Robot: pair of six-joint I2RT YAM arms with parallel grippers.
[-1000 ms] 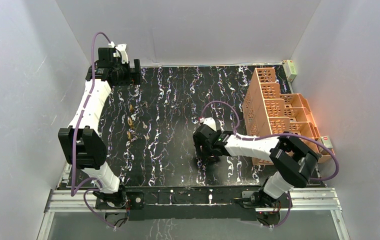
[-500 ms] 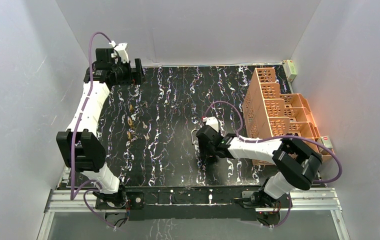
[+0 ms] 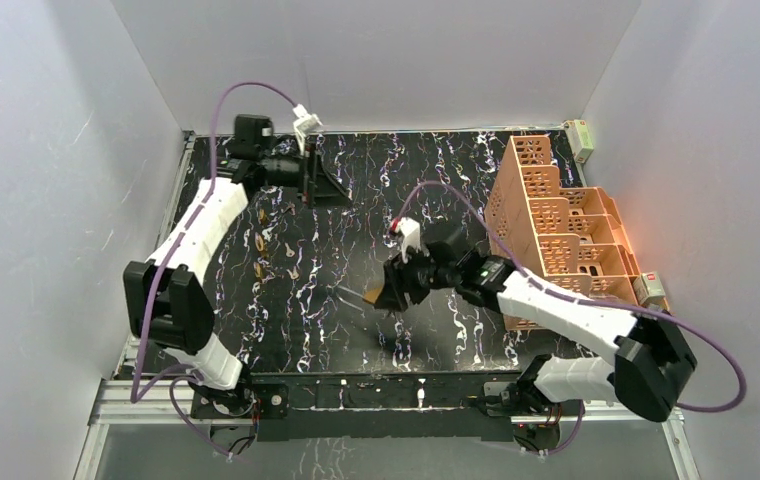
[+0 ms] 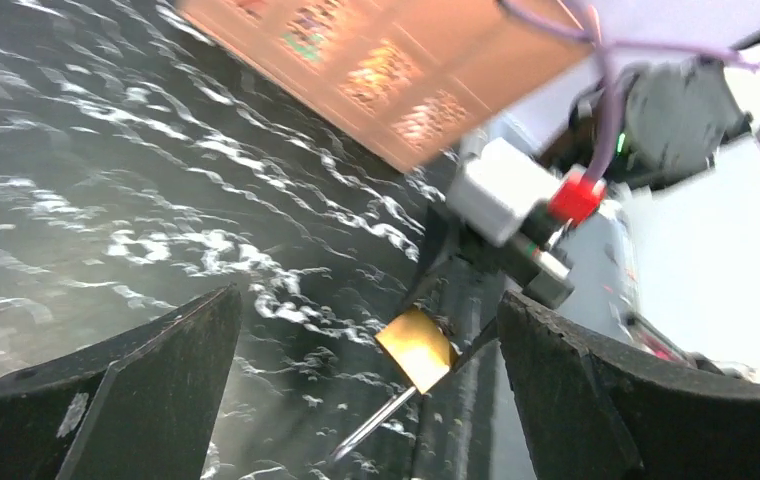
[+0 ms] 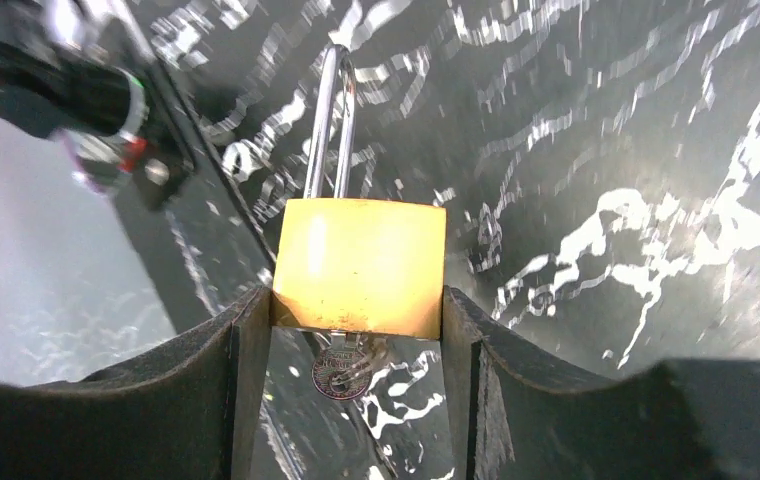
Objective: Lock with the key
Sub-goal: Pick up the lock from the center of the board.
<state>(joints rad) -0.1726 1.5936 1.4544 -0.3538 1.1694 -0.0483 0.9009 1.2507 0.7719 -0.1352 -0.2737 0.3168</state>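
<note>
A brass padlock (image 5: 359, 265) is held off the black marbled table, with my right gripper (image 5: 356, 300) shut on the two sides of its body. Its steel shackle (image 5: 331, 120) points away from the wrist. A round-headed key (image 5: 341, 370) sticks out of the body's underside, between my fingers. In the top view the padlock (image 3: 386, 292) hangs over the table's middle in the right gripper (image 3: 399, 285). My left gripper (image 3: 321, 182) hovers at the back, open and holding nothing. The left wrist view looks between its jaws (image 4: 368, 300) at the padlock (image 4: 416, 348) some way off.
Several loose keys (image 3: 268, 248) lie on the table's left part. An orange lattice rack (image 3: 546, 215) stands along the right side. White walls enclose the table on three sides.
The right gripper closed on the padlock, lifted it off the table and turned its shackle leftward. The left arm swung from the back-left corner toward the back middle, staying open.
</note>
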